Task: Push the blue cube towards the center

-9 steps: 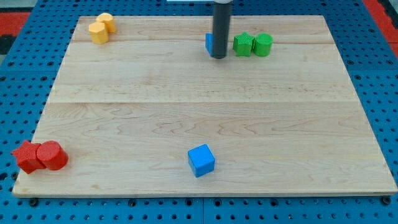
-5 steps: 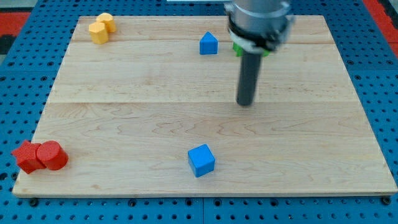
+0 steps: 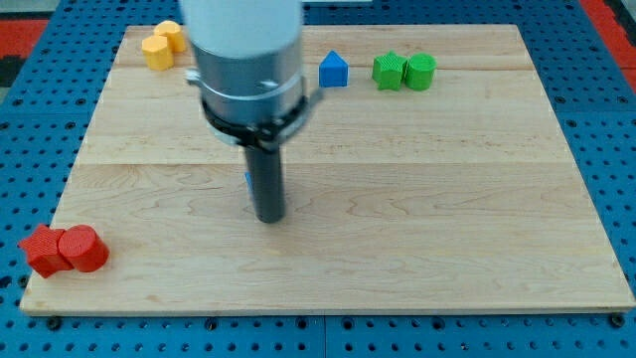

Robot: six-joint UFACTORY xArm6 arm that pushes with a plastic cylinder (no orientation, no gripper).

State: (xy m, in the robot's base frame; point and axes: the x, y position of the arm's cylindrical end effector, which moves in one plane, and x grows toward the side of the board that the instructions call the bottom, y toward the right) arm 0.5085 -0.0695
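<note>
My tip [image 3: 269,218] rests on the wooden board [image 3: 477,199], left of its middle. Only a thin blue sliver of the blue cube [image 3: 247,182] shows, at the left edge of the rod just above the tip. The rest of the cube is hidden behind the rod. The tip stands on the cube's side toward the view's bottom, close to it or touching; I cannot tell which. A second blue block [image 3: 334,70], with a pointed top, sits near the view's top.
Two green blocks [image 3: 390,71] [image 3: 420,71] sit side by side at the top right. Two yellow blocks [image 3: 157,50] [image 3: 169,35] sit at the top left corner. Two red blocks [image 3: 42,251] [image 3: 82,249] sit at the bottom left corner.
The rod swept from the view's top down and to the left. The blue cube has left its spot near the bottom edge and now lies higher and further left, behind the rod.
</note>
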